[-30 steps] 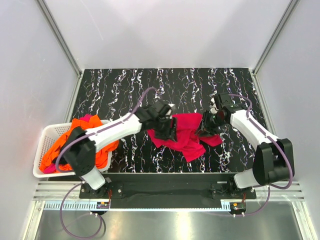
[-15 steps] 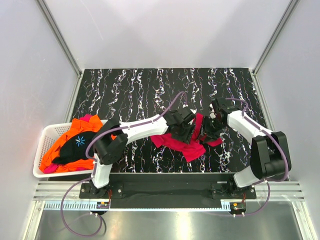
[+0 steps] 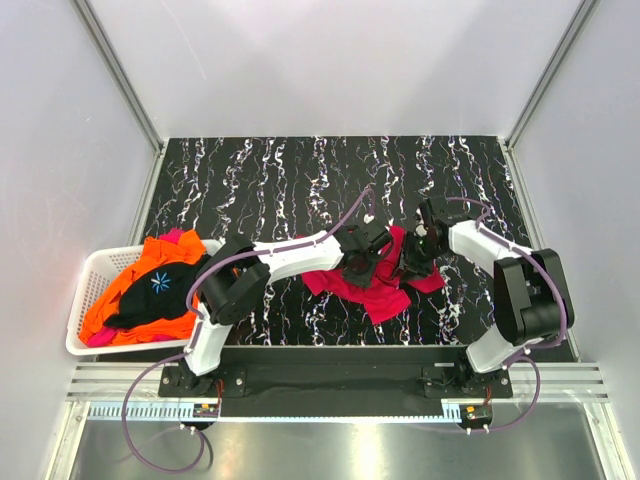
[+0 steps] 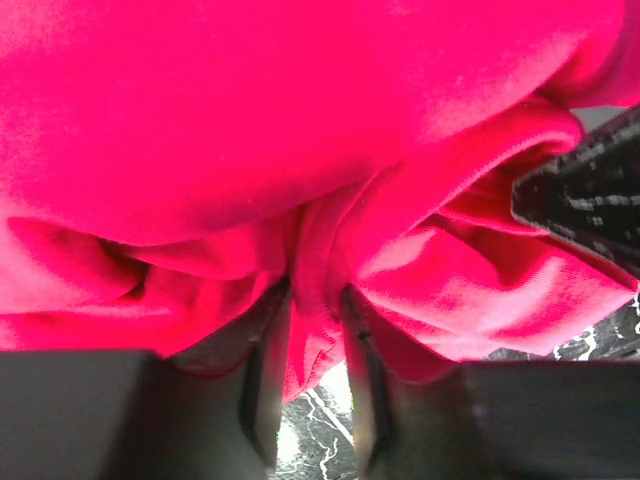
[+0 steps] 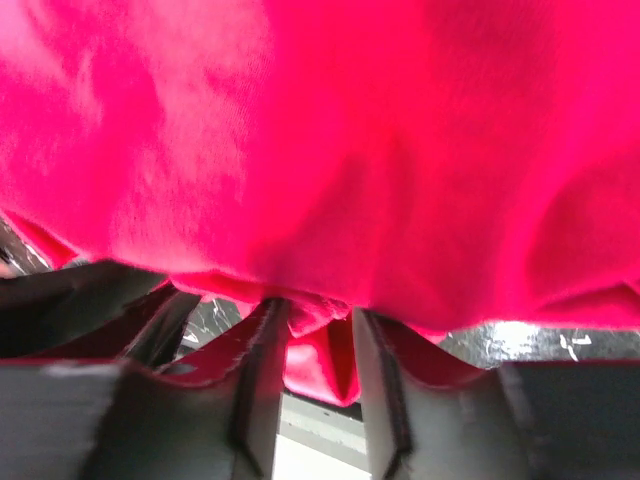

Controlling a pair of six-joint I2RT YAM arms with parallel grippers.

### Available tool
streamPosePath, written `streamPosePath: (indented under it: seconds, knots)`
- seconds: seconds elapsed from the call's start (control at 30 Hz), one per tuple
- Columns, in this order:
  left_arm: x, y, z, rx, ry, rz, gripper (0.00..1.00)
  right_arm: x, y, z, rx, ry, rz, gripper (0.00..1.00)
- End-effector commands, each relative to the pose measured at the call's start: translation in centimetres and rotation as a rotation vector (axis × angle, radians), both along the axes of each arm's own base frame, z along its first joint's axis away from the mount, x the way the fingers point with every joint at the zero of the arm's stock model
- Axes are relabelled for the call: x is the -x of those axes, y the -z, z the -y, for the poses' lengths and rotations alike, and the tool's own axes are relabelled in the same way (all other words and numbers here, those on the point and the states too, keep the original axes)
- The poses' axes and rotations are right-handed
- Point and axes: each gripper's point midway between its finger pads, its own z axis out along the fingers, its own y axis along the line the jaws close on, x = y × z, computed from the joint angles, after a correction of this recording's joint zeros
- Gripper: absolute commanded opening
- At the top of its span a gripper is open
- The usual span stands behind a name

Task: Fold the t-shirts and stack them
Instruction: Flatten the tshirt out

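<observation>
A magenta-red t-shirt (image 3: 372,288) lies crumpled on the black marbled table at centre right. My left gripper (image 3: 368,262) reaches across onto its middle and is shut on a fold of it; the cloth (image 4: 300,150) fills the left wrist view, pinched between the fingers (image 4: 262,380). My right gripper (image 3: 412,256) sits at the shirt's right edge, close to the left one, and is shut on a fold of the same shirt (image 5: 330,150). Orange, black and pink t-shirts (image 3: 150,290) are heaped in the basket at the left.
A white slatted plastic basket (image 3: 85,300) stands at the table's left front edge. White walls with metal posts enclose the table. The arm bases are at the near edge.
My left arm has come down onto the middle of the magenta-red shirt. The right gripper has come down too.
</observation>
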Motion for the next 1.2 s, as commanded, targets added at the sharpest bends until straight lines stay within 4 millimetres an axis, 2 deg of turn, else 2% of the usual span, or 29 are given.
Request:
streamPosePath:
  seconds: [0.0,0.07,0.1,0.13,0.2,0.23,0.3,0.33,0.37,0.4,0.43,0.47,0.5,0.53,0.57,0.6,0.63,0.67,0.7,0.73,0.77,0.8,0.83,0.87,0.9,0.93,1.0,1.1,1.17]
  knots:
    - [-1.5,-2.2,0.3,0.02,-0.007,0.072,0.22,-1.3,0.5,-0.2,0.005,0.025,0.032,0.38]
    - [-1.5,-2.7,0.2,0.028,-0.01,0.074,0.15,-1.6,0.5,-0.2,0.006,0.025,0.043,0.26]
    - [-1.6,-2.9,0.2,0.032,-0.012,0.074,0.06,-1.7,0.3,-0.2,0.004,0.027,0.047,0.1]
    - [-1.7,-3.6,0.0,0.035,-0.014,0.079,0.02,-1.7,0.0,-0.3,0.0,0.028,0.051,0.03]
    - [-2.1,-5.1,0.1,0.045,-0.008,0.104,0.0,-1.8,-1.4,-0.1,0.006,0.046,0.066,0.0]
    - [-2.4,-6.6,-0.1,0.048,-0.014,0.129,0.0,-1.9,-2.0,0.2,0.027,0.058,0.08,0.0]
    - [-2.9,-8.6,-0.4,0.058,-0.012,0.165,0.0,-2.6,-5.0,0.7,0.042,0.085,0.15,0.0]
    - [-3.4,-11.1,-0.6,0.083,-0.02,0.205,0.0,-2.5,-5.6,1.5,0.08,0.103,0.156,0.0]
    - [-3.6,-12.5,-0.8,0.096,-0.025,0.228,0.0,-3.2,-8.2,1.7,0.081,0.12,0.226,0.0]
    - [-4.1,-13.9,-1.1,0.109,-0.028,0.255,0.0,-3.0,-9.3,2.2,0.102,0.124,0.24,0.0]
    - [-4.3,-16.7,-1.4,0.149,-0.037,0.296,0.0,-3.4,-10.4,3.0,0.143,0.144,0.273,0.0]
    - [-4.5,-18.2,-1.6,0.171,-0.039,0.32,0.0,-3.7,-11.6,3.4,0.159,0.147,0.305,0.0]
    - [-4.7,-19.7,-1.8,0.191,-0.038,0.344,0.0,-4.8,-14.3,3.5,0.159,0.156,0.374,0.0]
    - [-4.7,-22.8,-2.0,0.252,-0.037,0.38,0.0,-5.0,-15.4,4.1,0.191,0.166,0.39,0.0]
    - [-4.8,-24.4,-2.1,0.28,-0.036,0.403,0.0,-5.5,-16.6,4.5,0.211,0.171,0.419,0.0]
    - [-4.8,-26.1,-2.2,0.31,-0.032,0.428,0.0,-6.4,-19.5,4.9,0.223,0.193,0.481,0.0]
    - [-4.5,-29.6,-2.1,0.391,-0.016,0.462,0.0,-7.1,-21.0,5.8,0.266,0.228,0.524,0.0]
    - [-4.1,-31.4,-1.9,0.436,0.003,0.473,0.0,-8.1,-24.5,6.3,0.27,0.261,0.611,0.0]
    - [-3.2,-33.5,-1.5,0.504,0.043,0.471,0.0,-8.5,-26.0,6.9,0.291,0.283,0.648,0.0]
    - [-2.4,-37.4,-1.2,0.6,0.069,0.504,0.0,-9.0,-28.0,8.0,0.329,0.33,0.705,0.0]
    - [-1.8,-39.5,-1.0,0.662,0.091,0.509,0.0,-9.4,-32.0,8.6,0.328,0.365,0.802,0.0]
    - [-1.0,-41.4,-0.5,0.728,0.112,0.501,0.0,-9.7,-34.0,9.3,0.341,0.396,0.852,0.0]
    - [0.9,-45.5,-0.1,0.856,0.187,0.507,0.0,-9.8,-36.1,10.5,0.379,0.448,0.905,0.0]
    - [2.0,-47.4,0.0,0.924,0.221,0.499,0.0,-9.6,-40.1,11.3,0.383,0.483,1.001,0.0]
    - [4.3,-50.8,0.3,1.053,0.295,0.476,0.0,-9.4,-42.3,12.4,0.416,0.534,1.06,0.0]
    - [5.3,-52.1,0.4,1.112,0.33,0.454,0.0,-9.1,-44.3,13.1,0.43,0.567,1.112,0.0]
    - [8.1,-55.1,0.4,1.26,0.416,0.372,0.0,-7.5,-49.8,14.9,0.457,0.638,1.268,0.0]
    - [10.5,-56.1,1.2,1.349,0.478,0.245,0.0,-3.8,-56.4,18.1,0.534,0.779,1.446,0.0]
    - [11.3,-56.3,1.8,1.368,0.5,0.205,0.0,-1.1,-59.6,19.6,0.582,0.833,1.539,0.0]
